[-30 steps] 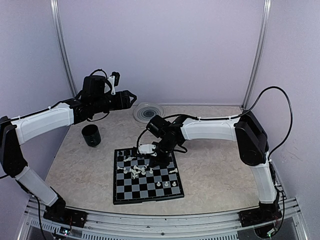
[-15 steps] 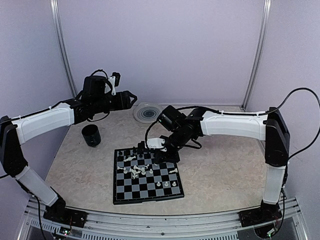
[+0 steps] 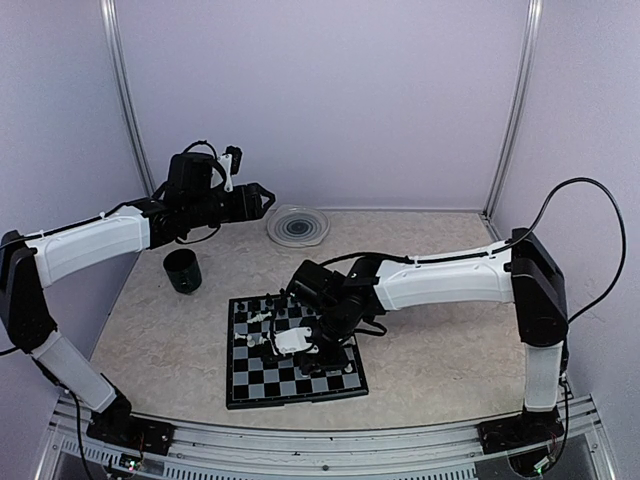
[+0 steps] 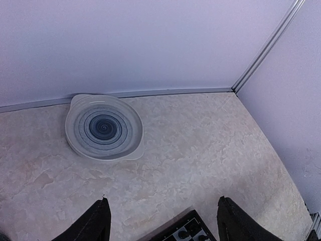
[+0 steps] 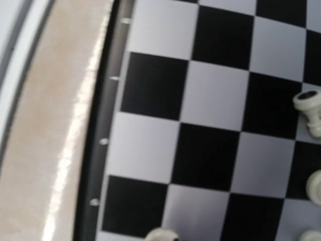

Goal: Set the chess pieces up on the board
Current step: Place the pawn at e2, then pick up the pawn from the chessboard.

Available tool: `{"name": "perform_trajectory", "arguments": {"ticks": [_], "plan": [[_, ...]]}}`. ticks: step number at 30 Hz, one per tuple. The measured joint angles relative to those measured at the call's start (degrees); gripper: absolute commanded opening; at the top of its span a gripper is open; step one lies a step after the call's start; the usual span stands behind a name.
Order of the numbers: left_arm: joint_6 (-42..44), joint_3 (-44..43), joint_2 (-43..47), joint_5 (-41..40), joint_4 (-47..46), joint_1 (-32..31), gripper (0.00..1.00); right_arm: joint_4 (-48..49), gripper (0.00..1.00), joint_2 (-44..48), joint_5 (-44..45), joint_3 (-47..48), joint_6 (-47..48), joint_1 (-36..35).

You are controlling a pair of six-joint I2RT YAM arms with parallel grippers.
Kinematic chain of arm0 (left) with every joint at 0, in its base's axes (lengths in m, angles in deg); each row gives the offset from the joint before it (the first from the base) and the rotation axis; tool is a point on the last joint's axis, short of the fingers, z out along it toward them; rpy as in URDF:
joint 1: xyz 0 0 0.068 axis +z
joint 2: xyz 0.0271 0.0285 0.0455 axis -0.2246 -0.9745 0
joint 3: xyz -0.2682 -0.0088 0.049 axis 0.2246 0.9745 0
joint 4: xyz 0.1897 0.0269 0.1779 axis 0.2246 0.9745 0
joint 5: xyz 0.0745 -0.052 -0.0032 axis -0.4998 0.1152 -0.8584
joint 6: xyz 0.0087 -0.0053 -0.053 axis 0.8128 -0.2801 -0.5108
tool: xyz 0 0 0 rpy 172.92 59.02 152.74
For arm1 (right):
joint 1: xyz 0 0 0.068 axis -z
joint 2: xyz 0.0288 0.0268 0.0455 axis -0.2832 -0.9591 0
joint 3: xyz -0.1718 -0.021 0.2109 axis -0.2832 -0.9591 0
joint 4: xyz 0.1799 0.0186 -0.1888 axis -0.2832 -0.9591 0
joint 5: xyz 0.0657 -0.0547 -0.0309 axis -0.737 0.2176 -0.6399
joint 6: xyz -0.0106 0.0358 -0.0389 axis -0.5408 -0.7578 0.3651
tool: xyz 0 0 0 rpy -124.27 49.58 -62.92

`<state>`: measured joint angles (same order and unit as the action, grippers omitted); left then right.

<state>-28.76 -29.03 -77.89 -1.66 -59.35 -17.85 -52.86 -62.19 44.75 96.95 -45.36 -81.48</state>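
The chequered board (image 3: 250,385) lies at the front middle of the table. Cream chess pieces (image 3: 260,318) lie loose on its far left squares, and black ones (image 3: 277,300) stand along its far edge. My right gripper (image 3: 308,350) hangs low over the board's middle and hides pieces beneath it. Its wrist view shows bare squares (image 5: 210,100), the black border (image 5: 95,165) and cream pieces (image 5: 308,108) at the right and bottom edges. Its fingers do not show. My left gripper (image 4: 163,199) is open and empty, held high over the back left (image 3: 255,200). A board corner (image 4: 190,232) shows below it.
A black cup (image 3: 183,270) stands left of the board. A round clear ridged plate (image 3: 297,226) sits at the back wall, also in the left wrist view (image 4: 104,127). Lilac walls enclose the table on three sides.
My right arm has swung from the board's far edge forward, and now sits low over the board's middle. The left arm has not moved.
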Motion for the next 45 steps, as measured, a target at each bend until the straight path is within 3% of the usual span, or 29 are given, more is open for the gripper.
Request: {"name": "perform_trajectory", "arguments": {"ticks": [10, 16, 20, 31, 37, 45], "plan": [[0.0, 0.0, 0.0, 0.1, 0.0, 0.0, 0.72, 0.3, 0.05, -4.2, 3.5, 2.8, -0.9, -0.2], [0.0, 0.0, 0.0, 0.1, 0.0, 0.0, 0.72, 0.3, 0.2, -4.9, 4.4, 3.5, -1.4, -0.2], [0.0, 0.0, 0.0, 0.1, 0.0, 0.0, 0.72, 0.3, 0.24, -5.0, 4.6, 3.6, -1.5, -0.2], [0.0, -0.1, 0.0, 0.2, 0.0, 0.0, 0.72, -2.3, 0.19, -5.0, 2.1, 11.7, -1.9, 3.4], [0.0, -0.2, 0.0, 0.2, 0.0, 0.0, 0.72, -2.6, 0.24, -5.6, 3.3, 15.4, -3.0, 8.5], [0.0, -0.6, 0.0, 0.2, 0.0, 0.0, 0.72, -4.1, 0.27, -10.2, 3.1, 16.0, -3.3, 8.3]]}}
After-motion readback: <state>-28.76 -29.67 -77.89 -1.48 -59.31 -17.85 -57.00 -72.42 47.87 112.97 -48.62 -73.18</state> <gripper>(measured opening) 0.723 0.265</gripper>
